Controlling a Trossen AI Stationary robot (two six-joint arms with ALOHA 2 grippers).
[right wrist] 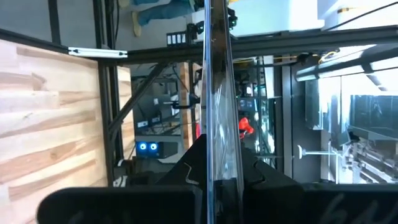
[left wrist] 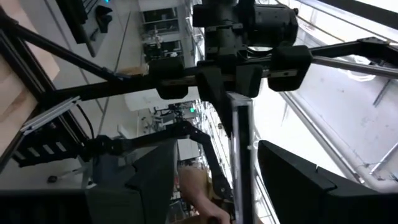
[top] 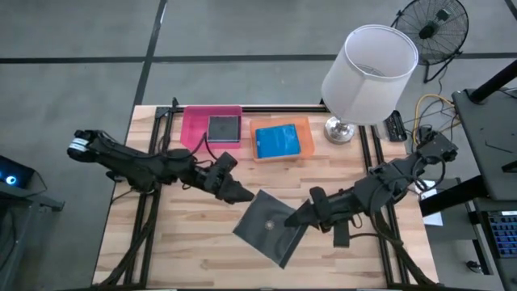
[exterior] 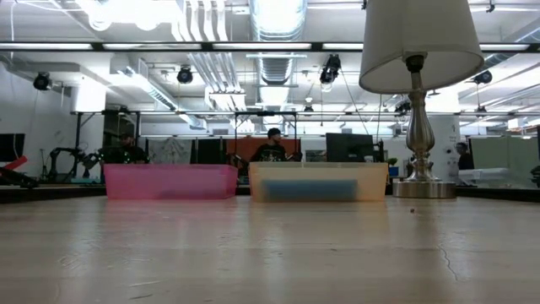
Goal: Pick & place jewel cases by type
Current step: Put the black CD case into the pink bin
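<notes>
A dark grey jewel case (top: 269,228) hangs in the air over the table's middle, its broad face up, with my right gripper (top: 305,215) shut on it from the right. My left gripper (top: 244,195) stands open at the case's far-left corner. In the left wrist view its two fingers stand on either side of the case's thin edge (left wrist: 240,155), with a gap on each side. Another dark case (top: 224,128) lies in the pink tray (top: 194,121). A blue case (top: 277,141) lies in the orange tray (top: 303,125). Neither gripper shows in the low view. My right gripper pinches the dark case between its two fingers at the case's right corner (top: 300,220), one finger on each broad face (right wrist: 214,143). The fingers come roughly level from the table's right side. The case is lifted clear of the table and reaches out from the fingers toward the left arm.
A table lamp (top: 367,73) with a white shade stands at the far right, next to the orange tray (exterior: 319,181). The pink tray (exterior: 169,181) sits left of it along the far edge. Bare wood lies under and in front of the held case.
</notes>
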